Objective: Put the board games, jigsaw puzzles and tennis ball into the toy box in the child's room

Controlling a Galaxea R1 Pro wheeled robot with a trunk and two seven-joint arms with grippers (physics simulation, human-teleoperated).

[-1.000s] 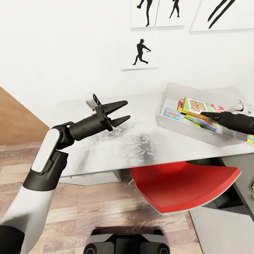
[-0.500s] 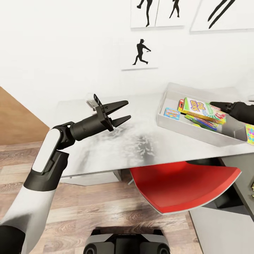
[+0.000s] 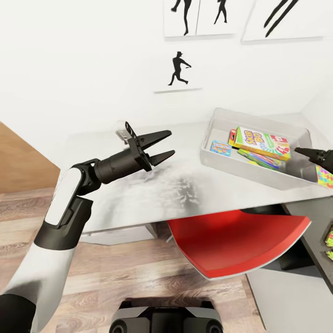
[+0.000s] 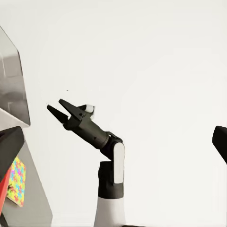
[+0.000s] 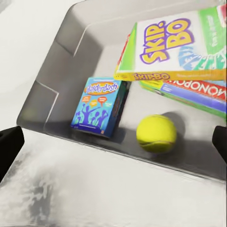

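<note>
The toy box (image 3: 210, 159) stands on the table (image 3: 185, 194) at the right. In it lie the board games: a Skip-Bo box (image 5: 179, 45) resting on a Monopoly box (image 5: 194, 92), and a small blue Balderdash box (image 5: 101, 106). The tennis ball (image 5: 156, 133) sits on the box floor beside them. My right gripper (image 3: 303, 151) hovers open at the toy box's right end, nothing between its fingers. A jigsaw puzzle (image 3: 324, 176) lies on the table just below it. My left gripper (image 3: 161, 146) hangs open and empty over the table's left half.
A red chair (image 3: 236, 245) is tucked under the table's front edge. A small white and grey part (image 3: 121, 131) sits on my left gripper. Another bright sheet (image 3: 329, 239) shows on the lower dark side table (image 3: 314, 222) at the right edge. Wood floor lies to the left.
My right gripper has drawn back to the right, from over the games in the toy box to its right end. The head view has shifted slightly. The left arm has held still.
</note>
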